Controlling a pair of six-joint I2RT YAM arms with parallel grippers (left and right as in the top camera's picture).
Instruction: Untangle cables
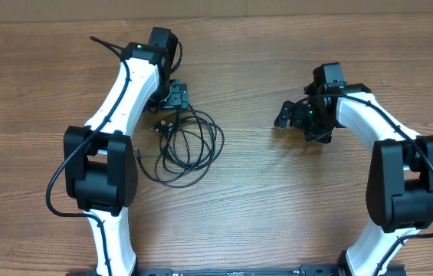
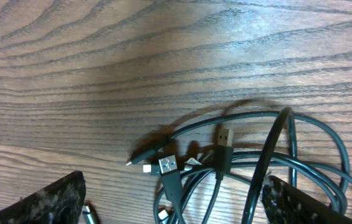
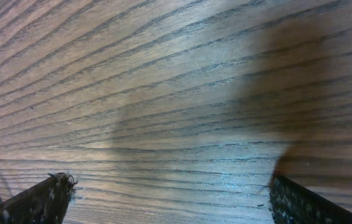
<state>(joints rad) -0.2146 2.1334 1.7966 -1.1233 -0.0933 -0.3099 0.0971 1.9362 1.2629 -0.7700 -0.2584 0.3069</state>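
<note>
The cables (image 1: 187,146) lie in a loose black tangle of loops on the wooden table (image 1: 262,199), left of centre. My left gripper (image 1: 173,103) hovers at the tangle's far edge, open. In the left wrist view the cables (image 2: 269,168) run between my two fingers (image 2: 48,202), with my left gripper (image 2: 176,208) open above several strands. A blue-tongued USB plug (image 2: 166,165) and a dark USB plug (image 2: 224,135) lie among the loops. My right gripper (image 1: 296,121) is open to the right of the tangle. In its wrist view my right gripper (image 3: 171,205) holds nothing over bare wood.
A thin black strand (image 1: 106,44) pokes out behind the left arm at the far left. The left arm's white links (image 1: 116,107) run beside the tangle, and the right arm (image 1: 377,130) curves along the right side.
</note>
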